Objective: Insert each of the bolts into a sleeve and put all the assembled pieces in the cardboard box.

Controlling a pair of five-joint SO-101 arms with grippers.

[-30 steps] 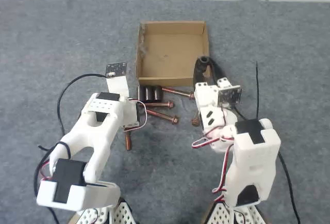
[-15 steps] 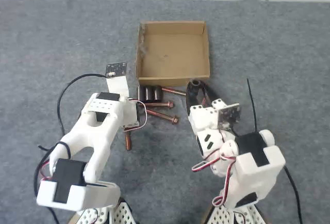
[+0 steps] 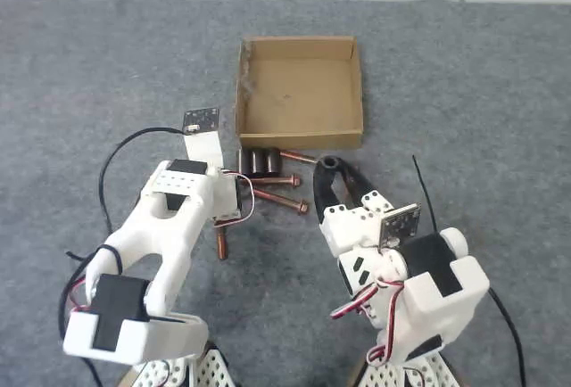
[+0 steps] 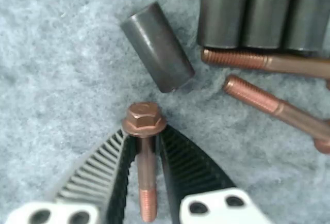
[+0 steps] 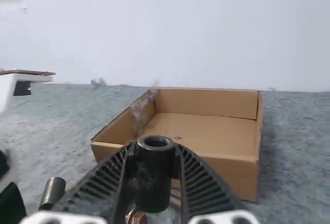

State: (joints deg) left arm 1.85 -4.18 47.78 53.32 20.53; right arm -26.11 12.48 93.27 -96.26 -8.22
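My left gripper (image 4: 144,133) is shut on a copper bolt (image 4: 144,119), hex head outward, just above the carpet. Close ahead of it lies a loose dark sleeve (image 4: 157,47). Beyond that are three sleeves side by side (image 4: 258,10) and two more bolts (image 4: 258,61) (image 4: 278,108). My right gripper (image 5: 153,152) is shut on a black sleeve (image 5: 154,175) held upright, in front of the cardboard box (image 5: 206,126). From above, the right gripper (image 3: 335,177) and its sleeve (image 3: 330,164) sit just before the box (image 3: 299,93), beside the bolts (image 3: 281,200).
Grey carpet covers the table. Dark sleeves (image 3: 259,162) stand against the box's front wall. One bolt (image 3: 221,242) shows beside the left arm's wrist. A black cable (image 3: 116,168) loops left of the left arm. Open carpet lies to both sides of the box.
The right arm has drawn back from the box's front right corner and swung left, carrying the sleeve to a spot before the box's front wall. The left arm has not moved.
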